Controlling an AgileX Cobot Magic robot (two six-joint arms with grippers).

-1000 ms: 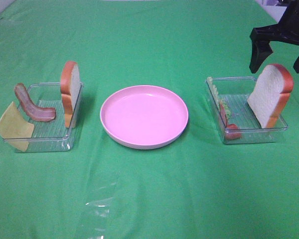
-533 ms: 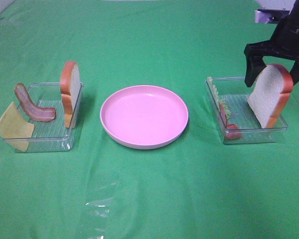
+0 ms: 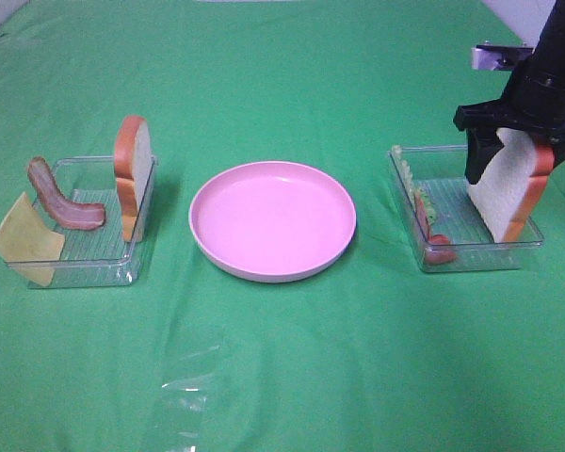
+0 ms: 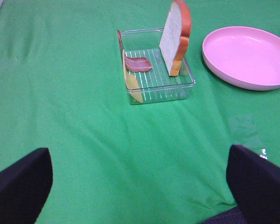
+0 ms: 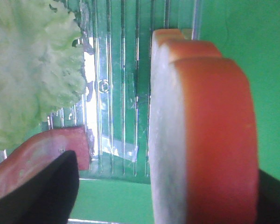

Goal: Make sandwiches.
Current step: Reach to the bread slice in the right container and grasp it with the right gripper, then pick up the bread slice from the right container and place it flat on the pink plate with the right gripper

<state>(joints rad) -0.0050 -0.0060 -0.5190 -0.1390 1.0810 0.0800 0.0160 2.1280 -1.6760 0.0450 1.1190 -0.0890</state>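
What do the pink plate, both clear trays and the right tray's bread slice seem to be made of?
Pink plate: likely smooth plastic, sheen, even colour.
Left tray, right tray: clear hard plastic, see-through, ribbed floor.
Bread slice: toy, perhaps foam or soft plastic, matt white face, uniform orange crust.

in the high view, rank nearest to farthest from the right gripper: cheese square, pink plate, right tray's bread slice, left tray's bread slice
From the right gripper:
1. right tray's bread slice, between its jaws, far right
2. pink plate, centre
3. left tray's bread slice, left of the plate
4. cheese square, far left
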